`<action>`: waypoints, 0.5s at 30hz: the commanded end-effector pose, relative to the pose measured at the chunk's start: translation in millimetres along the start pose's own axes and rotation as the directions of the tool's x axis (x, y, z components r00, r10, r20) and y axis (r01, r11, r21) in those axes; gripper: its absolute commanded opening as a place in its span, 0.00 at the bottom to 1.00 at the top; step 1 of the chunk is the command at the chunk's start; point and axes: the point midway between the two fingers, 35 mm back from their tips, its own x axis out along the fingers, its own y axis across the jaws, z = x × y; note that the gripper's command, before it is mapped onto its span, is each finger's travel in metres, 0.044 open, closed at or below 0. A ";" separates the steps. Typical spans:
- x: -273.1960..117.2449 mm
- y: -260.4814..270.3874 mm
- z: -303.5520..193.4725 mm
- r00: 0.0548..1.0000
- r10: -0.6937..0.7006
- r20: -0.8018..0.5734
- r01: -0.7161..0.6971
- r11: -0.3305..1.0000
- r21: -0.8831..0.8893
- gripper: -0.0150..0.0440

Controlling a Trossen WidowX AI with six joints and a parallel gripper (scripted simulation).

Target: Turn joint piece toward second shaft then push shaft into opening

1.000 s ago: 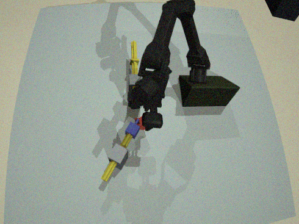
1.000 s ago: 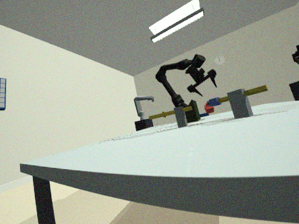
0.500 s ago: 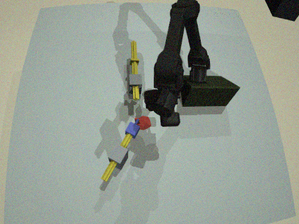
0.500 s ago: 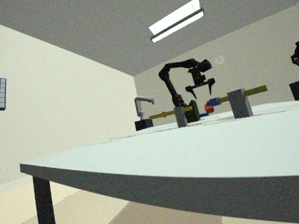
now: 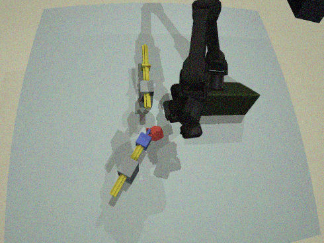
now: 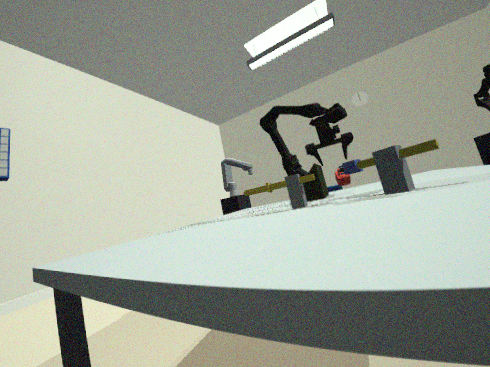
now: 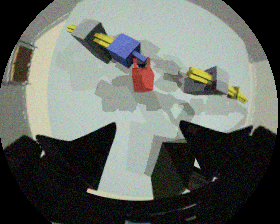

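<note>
The fixed shaft (image 5: 118,186) (image 6: 419,148) (image 7: 103,40) is yellow and runs through a grey block (image 5: 128,168) (image 6: 395,170). Its end carries a blue hinge part (image 5: 143,140) (image 6: 351,166) (image 7: 124,49) with the red joint piece (image 5: 156,133) (image 6: 343,178) (image 7: 143,79), which is swung to the side and hangs a little low, off the second shaft's line. The second yellow shaft (image 5: 145,54) (image 6: 257,190) (image 7: 200,75) sits in its block (image 5: 146,87) (image 6: 296,191), its near end apart from the red piece. My gripper (image 6: 333,161) (image 7: 149,125) is open and empty, above and beside the red piece, not touching it.
The arm's dark green base block (image 5: 228,99) (image 6: 316,182) (image 7: 170,167) stands beside the two shafts. A collar (image 5: 145,65) (image 6: 269,187) rings the second shaft beyond its block. Another black object (image 5: 305,1) lies past the table's far right corner in the top view.
</note>
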 end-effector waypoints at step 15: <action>42.9 1.2 -6.6 0.996 0.007 0.088 -0.001 0.998 -0.069 1.00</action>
